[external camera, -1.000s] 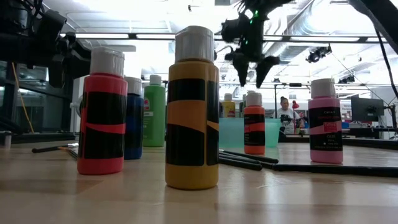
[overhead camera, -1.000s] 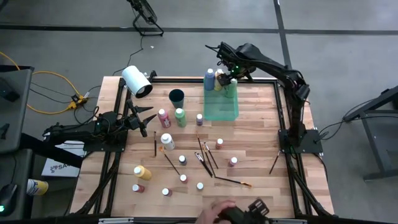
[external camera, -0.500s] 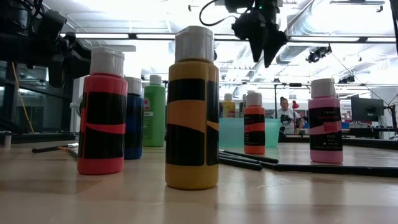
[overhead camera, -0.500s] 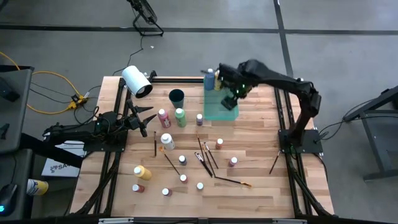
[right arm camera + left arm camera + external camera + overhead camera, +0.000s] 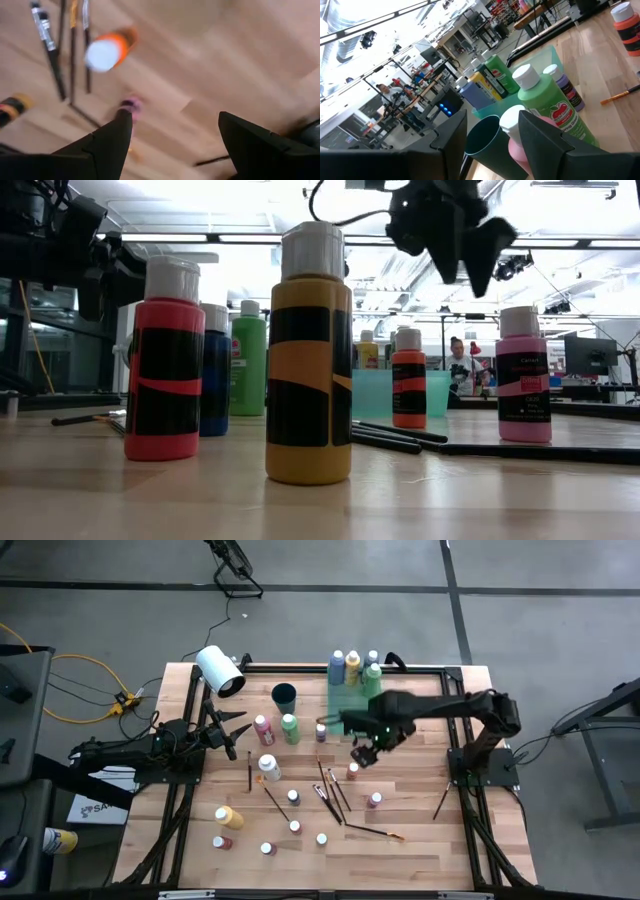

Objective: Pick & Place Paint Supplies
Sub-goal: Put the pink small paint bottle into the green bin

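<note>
The right gripper (image 5: 364,753) hangs at the frame's centre with fingers spread wide and empty, above a small orange paint bottle with a white cap (image 5: 352,771) beside thin dark-handled paintbrushes (image 5: 330,794). The left gripper (image 5: 234,734), left of centre, stands partly open, holding nothing, near a pink paint bottle (image 5: 263,728). Other bottles stand in the translucent green rectangular tray (image 5: 348,705) at upper centre

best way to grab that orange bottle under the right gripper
Come straight down and close on the white cap or the neck just below it. The orange bottle stands upright and apart from the paintbrushes beside it. The right gripper is open above it, so a top-down approach looks clear.
</note>
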Available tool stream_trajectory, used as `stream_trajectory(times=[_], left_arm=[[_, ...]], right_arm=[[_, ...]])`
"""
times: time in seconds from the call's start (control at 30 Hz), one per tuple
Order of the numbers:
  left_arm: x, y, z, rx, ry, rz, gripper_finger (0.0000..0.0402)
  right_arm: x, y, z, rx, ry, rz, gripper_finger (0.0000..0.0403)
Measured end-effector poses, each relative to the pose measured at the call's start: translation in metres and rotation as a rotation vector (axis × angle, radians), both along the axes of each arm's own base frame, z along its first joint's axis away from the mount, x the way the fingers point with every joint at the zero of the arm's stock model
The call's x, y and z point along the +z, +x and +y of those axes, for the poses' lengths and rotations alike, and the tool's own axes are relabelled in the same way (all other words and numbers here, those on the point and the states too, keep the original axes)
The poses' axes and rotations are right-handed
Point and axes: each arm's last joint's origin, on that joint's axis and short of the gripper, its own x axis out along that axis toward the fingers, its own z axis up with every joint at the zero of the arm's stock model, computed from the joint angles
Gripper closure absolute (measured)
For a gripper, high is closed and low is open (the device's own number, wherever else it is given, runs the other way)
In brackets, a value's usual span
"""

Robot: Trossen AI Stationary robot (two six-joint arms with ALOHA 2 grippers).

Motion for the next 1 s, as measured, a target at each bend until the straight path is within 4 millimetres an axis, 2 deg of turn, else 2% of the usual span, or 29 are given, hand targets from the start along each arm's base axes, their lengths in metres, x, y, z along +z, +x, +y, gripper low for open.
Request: stream_trajectory(times=[0.2, 0.43, 0.73, 1.0], left_arm=[[0.0, 0.0, 0.0, 0.0, 0.0, 0.0, 0.0229], [0.0, 0.0, 0.0, 0.0, 0.0, 0.0, 0.0229], [0.0, 0.0, 0.0, 0.0, 0.0, 0.0, 0.0229], [0.0, 0.0, 0.0, 0.0, 0.0, 0.0, 0.0229]], right_arm=[[-0.016, -0.002, 0.037, -0.16, 0.017, 0.05, 0.0113], [-0.043, -0.002, 0.067, -0.294, 0.033, 0.032, 0.0113], [-0.06, -0.006, 0.083, -0.369, 0.013, 0.026, 0.0113], [-0.068, -0.004, 0.097, -0.33, 0.028, 0.018, 0.0113]])
